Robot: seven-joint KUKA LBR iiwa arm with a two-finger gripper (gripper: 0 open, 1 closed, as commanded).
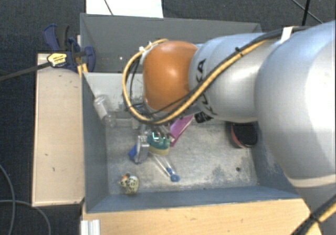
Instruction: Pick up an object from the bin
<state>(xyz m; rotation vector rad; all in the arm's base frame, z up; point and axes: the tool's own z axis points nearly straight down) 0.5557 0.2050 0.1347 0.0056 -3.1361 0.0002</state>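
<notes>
At the middle of the bin's floor, a small round thing, teal on top and cream below, lying flat on the grey metal. Just beside it on the view's left, the gripper — grey, narrow, hanging low among the loose things under the orange wrist cover. Close enough to touch, though contact not clear, and no telling whether held. Open or closed: cannot tell, with the cover and its looped cables hiding most of it. Below the gripper and a little left, a small blue piece, near the round thing but apart from it. From under the round thing toward the near wall, a white stick with a blue end, slanting down to the view's right. Above and right of the round thing, a magenta flat thing, poking out from beneath the arm. Well apart from all these, close to the near wall, a small mottled ball. By the left wall, farther back, a clear plastic thing. On the right — partly under the arm — a dark round thing with a red rim. All of it inside the grey bin.
</notes>
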